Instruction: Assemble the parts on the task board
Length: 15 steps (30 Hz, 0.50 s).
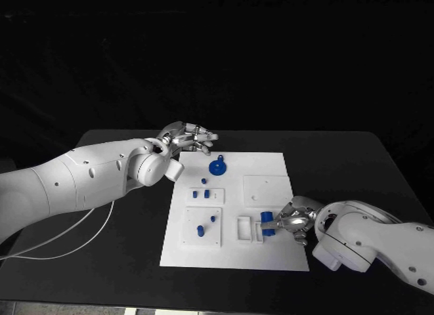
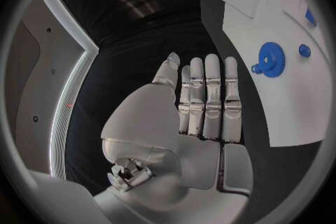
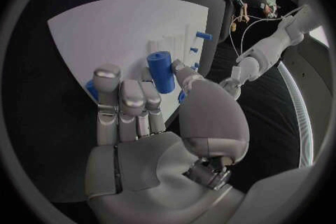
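The white task board (image 1: 236, 252) lies in the middle of the black table. My right hand (image 1: 294, 222) is at the board's near right edge and pinches a blue cylinder (image 1: 267, 217) between thumb and fingers, beside a white slotted block (image 1: 245, 228). The right wrist view shows the cylinder (image 3: 161, 71) upright above the board (image 3: 119, 33), against the thumb. My left hand (image 1: 186, 140) hovers over the board's far left corner, fingers stretched out flat (image 2: 210, 95) and holding nothing. A blue gear (image 1: 218, 167) (image 2: 269, 59) lies on the board close to it.
Small blue pegs stand in the left fixtures (image 1: 205, 193) (image 1: 199, 230), and a blank white square plate (image 1: 267, 189) sits on the board's right half. A white cable (image 1: 75, 236) trails over the table at the left. Black table surface (image 1: 368, 170) surrounds the board.
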Available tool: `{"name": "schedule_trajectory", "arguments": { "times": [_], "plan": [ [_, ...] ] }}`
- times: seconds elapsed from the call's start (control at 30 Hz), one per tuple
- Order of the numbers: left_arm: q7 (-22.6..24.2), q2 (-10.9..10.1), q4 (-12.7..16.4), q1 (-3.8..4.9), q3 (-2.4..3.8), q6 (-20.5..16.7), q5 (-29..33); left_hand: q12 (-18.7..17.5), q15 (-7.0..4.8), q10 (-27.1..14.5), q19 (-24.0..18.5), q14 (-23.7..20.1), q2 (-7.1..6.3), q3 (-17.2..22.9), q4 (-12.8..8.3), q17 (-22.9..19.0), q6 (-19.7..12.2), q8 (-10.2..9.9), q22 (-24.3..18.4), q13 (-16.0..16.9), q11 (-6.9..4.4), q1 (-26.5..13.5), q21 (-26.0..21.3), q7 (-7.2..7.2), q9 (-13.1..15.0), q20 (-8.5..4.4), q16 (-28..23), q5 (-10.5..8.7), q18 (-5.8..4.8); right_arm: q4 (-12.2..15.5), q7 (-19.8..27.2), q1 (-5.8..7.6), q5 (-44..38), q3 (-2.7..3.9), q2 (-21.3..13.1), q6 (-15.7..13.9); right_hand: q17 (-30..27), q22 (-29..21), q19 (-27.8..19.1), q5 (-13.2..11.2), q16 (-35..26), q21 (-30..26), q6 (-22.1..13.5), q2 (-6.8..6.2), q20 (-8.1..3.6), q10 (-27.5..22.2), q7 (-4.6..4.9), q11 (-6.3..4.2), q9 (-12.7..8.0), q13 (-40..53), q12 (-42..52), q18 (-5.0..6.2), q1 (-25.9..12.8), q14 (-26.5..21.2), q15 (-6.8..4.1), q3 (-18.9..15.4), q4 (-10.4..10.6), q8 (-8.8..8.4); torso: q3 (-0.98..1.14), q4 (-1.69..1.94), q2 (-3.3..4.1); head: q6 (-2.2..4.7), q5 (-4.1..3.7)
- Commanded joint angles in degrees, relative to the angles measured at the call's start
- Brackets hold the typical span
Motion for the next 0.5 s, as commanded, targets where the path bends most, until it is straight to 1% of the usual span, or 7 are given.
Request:
{"name": "schedule_trajectory", "arguments": {
  "times": [0.03,0.07,0.17,0.2,0.27,0.33,0.5],
  "plan": [
    [0.21,0.15,0.03,0.01,0.04,0.61,0.42,0.2,-0.1,-0.34,0.34,-0.41,0.13,-0.21,0.01,-0.06,-0.1,-0.35,-0.05,-0.04,0.07,0.4,0.28,0.13,-0.07,0.0,0.26,0.29,-0.84,0.75,-0.64,0.24,2.11,0.05,0.13,-0.35,-0.08,4.35,3.12,0.28,0.28,0.25,0.7,-0.65,-0.21,0.28,-0.05,-0.33,-0.22,-0.08,-0.24,-0.53,-0.36,-0.04,-0.45,-0.45,0.28,0.06,-0.04,0.09,0.01,0.1,0.05],
    [0.17,0.17,0.03,0.01,0.04,0.65,0.42,0.2,-0.1,-0.34,0.34,-0.41,0.13,-0.21,0.01,-0.06,-0.1,-0.35,-0.05,-0.04,0.07,0.4,0.28,0.13,-0.07,0.0,0.26,0.29,-0.84,0.85,-0.69,0.3,2.33,0.06,0.21,-0.07,-0.09,4.35,3.12,0.29,0.27,0.25,0.77,-0.66,-0.22,0.28,-0.07,-0.34,-0.27,-0.09,-0.26,-0.54,-0.31,-0.04,-0.46,-0.51,0.37,0.06,-0.04,0.11,0.02,0.09,0.05],
    [0.07,0.26,0.03,0.01,0.03,0.77,0.42,0.2,-0.1,-0.34,0.34,-0.41,0.13,-0.21,0.01,-0.06,-0.1,-0.35,-0.05,-0.04,0.07,0.4,0.28,0.13,-0.07,0.0,0.26,0.29,-0.84,0.97,-0.84,0.39,2.77,0.07,0.47,0.65,-0.16,4.31,3.07,3.51,0.21,0.11,1.0,-0.59,-0.29,0.14,-0.17,-0.42,-0.52,-0.25,-0.56,-0.58,-0.12,-0.08,-0.53,-0.56,0.43,0.05,-0.03,0.2,0.05,0.22,0.07],
    [0.04,0.29,0.04,0.01,0.03,0.81,0.42,0.2,-0.1,-0.34,0.34,-0.41,0.13,-0.21,0.01,-0.06,-0.1,-0.35,-0.05,-0.04,0.07,0.4,0.28,0.13,-0.07,0.0,0.26,0.29,-0.84,0.95,-0.9,0.41,2.87,0.07,0.6,0.94,-0.18,4.32,3.07,3.69,0.19,0.13,0.99,-0.58,-0.29,0.16,-0.17,-0.44,-0.54,-0.23,-0.53,-0.59,-0.1,-0.09,-0.53,-0.55,0.37,0.05,-0.04,0.23,0.05,0.27,0.07],
    [0.0,0.35,0.05,0.01,0.03,0.88,0.41,0.17,-0.09,-0.38,0.34,-0.46,0.08,-0.27,-0.03,-0.09,-0.08,-0.42,-0.17,-0.06,0.09,0.41,0.29,0.16,-0.11,0.02,0.26,0.33,-0.85,0.87,-1.08,0.44,3.0,0.07,0.9,1.55,-0.23,4.31,3.07,3.55,0.13,0.04,1.08,-0.47,-0.32,0.12,-0.19,-0.44,-0.72,-0.31,-0.68,-0.64,-0.41,-0.09,-0.54,-0.7,0.1,0.05,-0.04,0.15,0.04,0.34,0.16],
    [-0.05,0.42,0.04,0.01,0.02,0.93,0.41,0.17,-0.09,-0.38,0.34,-0.46,0.08,-0.27,-0.03,-0.09,-0.08,-0.42,-0.17,-0.06,0.09,0.41,0.29,0.16,-0.11,0.02,0.26,0.33,-0.85,0.77,-1.25,0.46,3.15,0.07,1.25,2.07,-0.25,4.28,3.05,2.33,0.09,-0.1,1.06,-0.56,-0.3,0.05,-0.15,-0.41,-0.78,-0.36,-0.77,-0.64,-0.56,-0.1,-0.51,-0.92,0.24,0.05,-0.05,0.11,0.05,0.31,0.36],
    [-0.12,0.47,0.07,0.01,0.01,1.06,0.4,0.17,-0.09,-0.38,0.34,-0.46,0.08,-0.27,-0.03,-0.09,-0.08,-0.42,-0.17,-0.06,0.09,0.41,0.29,0.16,-0.11,0.02,0.26,0.33,-0.85,0.66,-1.4,0.48,3.28,0.05,2.05,2.47,-0.25,4.33,3.06,0.97,0.07,0.01,1.09,-0.8,-0.28,0.01,-0.12,-0.38,-0.82,-0.43,-0.87,-0.64,-0.55,-0.09,-0.49,-1.2,0.7,0.06,0.0,0.06,0.07,0.27,0.53]
  ]
}}
